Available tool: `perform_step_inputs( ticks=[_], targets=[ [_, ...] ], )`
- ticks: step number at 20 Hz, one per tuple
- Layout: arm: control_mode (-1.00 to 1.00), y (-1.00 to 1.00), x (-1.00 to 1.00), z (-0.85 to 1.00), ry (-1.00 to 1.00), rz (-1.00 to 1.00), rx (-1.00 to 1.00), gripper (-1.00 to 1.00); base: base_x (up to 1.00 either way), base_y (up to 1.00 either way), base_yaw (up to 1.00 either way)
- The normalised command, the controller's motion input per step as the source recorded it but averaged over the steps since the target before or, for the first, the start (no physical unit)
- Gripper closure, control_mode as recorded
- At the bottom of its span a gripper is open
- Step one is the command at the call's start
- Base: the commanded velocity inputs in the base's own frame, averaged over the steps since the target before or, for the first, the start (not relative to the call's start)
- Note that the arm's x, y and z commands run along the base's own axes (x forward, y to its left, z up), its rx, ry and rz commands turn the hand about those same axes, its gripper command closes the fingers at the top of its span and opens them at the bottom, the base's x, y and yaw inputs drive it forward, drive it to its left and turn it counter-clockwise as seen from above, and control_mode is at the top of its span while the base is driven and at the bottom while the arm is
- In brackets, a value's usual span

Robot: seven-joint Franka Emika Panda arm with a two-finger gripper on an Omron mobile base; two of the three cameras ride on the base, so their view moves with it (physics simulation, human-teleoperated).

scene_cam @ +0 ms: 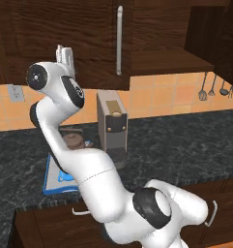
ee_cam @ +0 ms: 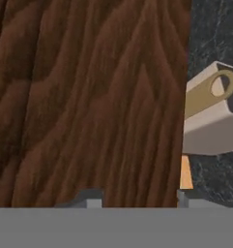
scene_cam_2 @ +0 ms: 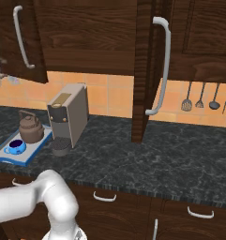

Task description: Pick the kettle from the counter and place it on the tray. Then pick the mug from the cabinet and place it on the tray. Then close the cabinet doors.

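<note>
We see the gripper [ee_cam: 132,199] in the hand view, its two tips standing apart, nothing between them; pressed close ahead is the wood grain of a door [ee_cam: 89,97]. Whether the tips touch the wood we cannot tell. Past the door's edge, to the gripper's right in that view, sits the coffee machine [ee_cam: 210,116] on the counter [ee_cam: 217,29].

In the left base view the hand [scene_cam: 65,55] is raised against the left door [scene_cam: 55,34], with its bar handle [scene_cam: 119,41] off to the right.

Well below the hand lies the tray [scene_cam_2: 32,149], the kettle [scene_cam_2: 30,127] and the mug [scene_cam_2: 16,147] both resting on it, mug just in front of kettle. The coffee machine stands just beside the tray. The right door [scene_cam_2: 143,70] stands ajar, edge-on to the right base view.
</note>
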Motion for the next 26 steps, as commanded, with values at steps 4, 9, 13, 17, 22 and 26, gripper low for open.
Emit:
perform_step_inputs(
  ticks=[4, 9, 13, 17, 22, 26],
  targets=[
    [-1.00, -0.09, 1.00, -0.33, -0.11, 0.19, 0.16, -1.00, 0.00, 0.00, 0.00],
    [-1.00, 0.03, 0.98, -0.36, -0.11, 0.15, 0.13, -1.00, 0.00, 0.00, 0.00],
    [-1.00, 0.21, 0.91, -0.36, -0.03, 0.09, 0.07, -1.00, 0.00, 0.00, 0.00],
    [-1.00, 0.14, 0.04, -0.54, 0.05, 0.00, -0.04, -1.00, 0.00, 0.00, 0.00],
    [-1.00, -0.01, -0.69, -0.15, 0.00, -0.01, 0.03, -1.00, 0.00, 0.00, 0.00],
    [-1.00, -0.21, -0.80, 0.17, 0.00, 0.00, 0.16, -1.00, 0.00, 0.00, 0.00]
  ],
)
